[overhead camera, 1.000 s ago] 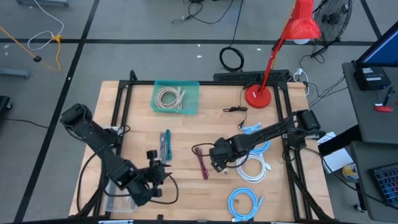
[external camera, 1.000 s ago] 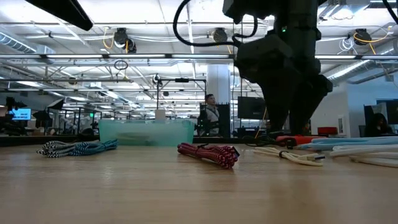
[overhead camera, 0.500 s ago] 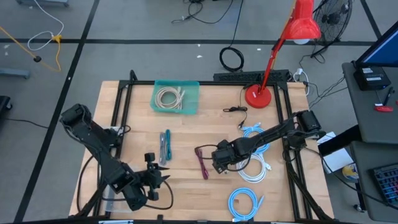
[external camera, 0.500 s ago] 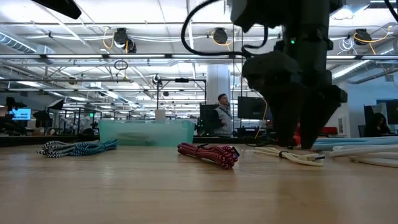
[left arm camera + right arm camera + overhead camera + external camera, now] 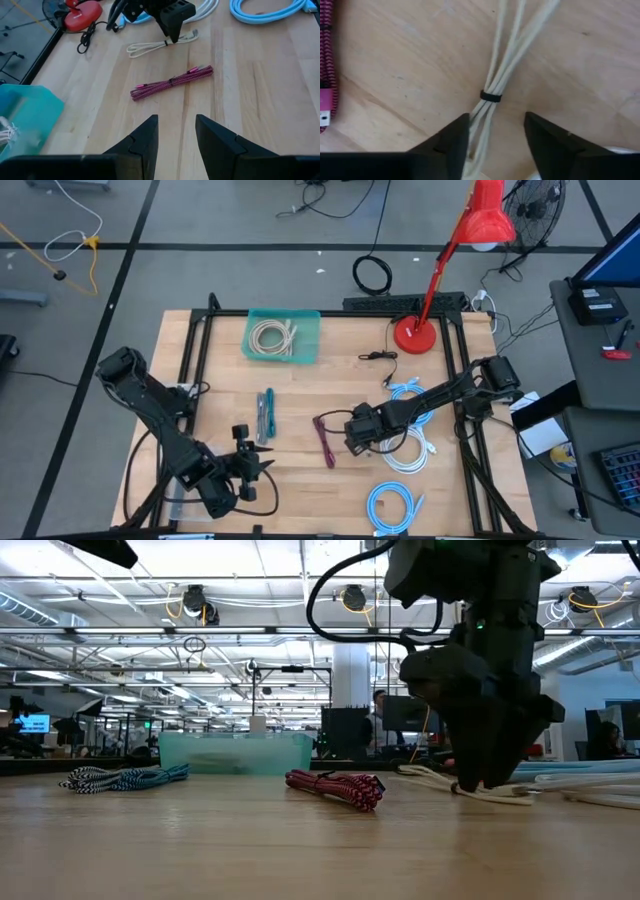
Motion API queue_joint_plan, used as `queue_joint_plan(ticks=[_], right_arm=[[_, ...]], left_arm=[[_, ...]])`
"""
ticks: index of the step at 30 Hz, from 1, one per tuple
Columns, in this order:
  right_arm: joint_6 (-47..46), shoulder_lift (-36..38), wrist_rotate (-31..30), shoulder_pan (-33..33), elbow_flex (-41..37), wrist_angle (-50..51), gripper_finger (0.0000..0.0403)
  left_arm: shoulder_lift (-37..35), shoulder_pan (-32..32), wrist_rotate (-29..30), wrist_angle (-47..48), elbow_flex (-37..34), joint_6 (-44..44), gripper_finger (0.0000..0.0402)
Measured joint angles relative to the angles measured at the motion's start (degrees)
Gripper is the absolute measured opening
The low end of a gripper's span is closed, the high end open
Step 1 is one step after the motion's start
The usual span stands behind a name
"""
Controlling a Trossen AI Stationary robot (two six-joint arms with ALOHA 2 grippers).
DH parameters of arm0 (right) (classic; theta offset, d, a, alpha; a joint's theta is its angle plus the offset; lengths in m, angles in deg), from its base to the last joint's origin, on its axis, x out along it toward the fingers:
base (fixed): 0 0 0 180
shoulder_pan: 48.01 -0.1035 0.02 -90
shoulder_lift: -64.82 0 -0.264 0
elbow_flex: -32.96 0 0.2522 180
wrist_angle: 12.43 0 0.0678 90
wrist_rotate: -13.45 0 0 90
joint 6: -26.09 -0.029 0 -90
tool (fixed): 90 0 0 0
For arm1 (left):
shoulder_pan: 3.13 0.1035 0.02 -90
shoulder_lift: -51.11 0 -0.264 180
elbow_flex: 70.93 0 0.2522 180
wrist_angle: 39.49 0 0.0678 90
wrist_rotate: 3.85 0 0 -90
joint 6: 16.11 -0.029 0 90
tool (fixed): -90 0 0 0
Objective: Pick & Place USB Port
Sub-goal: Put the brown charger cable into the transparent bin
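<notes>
Step in hand, as I judge it: the grasp on a cable, not yet made. Left to right across the table in the overhead view:

Left gripper (image 5: 262,468) waits near the front-left edge, over bare wood. Its fingers (image 5: 145,137) stand partly spread with nothing between them, pointing toward the table's middle.

Far left-centre: teal bin (image 5: 309,340) with one pale coiled cable (image 5: 273,337) already inside; likely the place target. A blue-striped bundled cable (image 5: 266,412) lies nearer than the bin, untouched.

Centre: pink braided cable (image 5: 171,82), bundled straight, lying flat just left of the right gripper and not touching it.

Right of centre: right gripper (image 5: 356,439) is down at the table, straddling the cream USB cable (image 5: 492,85). Fingers (image 5: 451,140) are spread, one each side of the strands, just short of the black tie (image 5: 490,96) that binds them. No pinch yet; the cable lies flat on the wood.

The cable: thin cream strands folded into a long narrow bundle, cinched by the tie near mid-length and fanning apart beyond it, plug at one end in the left wrist view.

Next move calls for closing squarely on the bundle at or near the tie, so that all strands come up together; then a lift clear of the white coils (image 5: 407,452) and blue coils (image 5: 391,506) lying right and near.
</notes>
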Motion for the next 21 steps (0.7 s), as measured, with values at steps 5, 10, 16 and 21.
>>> queue_joint_plan(ticks=[5,10,16,21], right_arm=[[1.57,-0.07,-0.92,-0.01,-0.02,-1.42,0.0090],[5.60,-0.20,-1.07,0.07,-0.01,-3.96,0.0014],[13.19,0.36,-7.61,0.00,2.26,-5.74,0.0005],[22.17,3.68,-13.80,0.02,6.99,-6.55,0.0002]], left_arm=[[0.00,0.00,0.00,0.01,0.00,0.33,0.0131],[0.00,0.00,0.02,0.00,0.00,0.54,0.0131],[0.00,0.00,2.46,0.17,-1.17,2.06,0.0131],[0.00,0.26,8.95,5.30,-1.51,7.88,0.0131]])
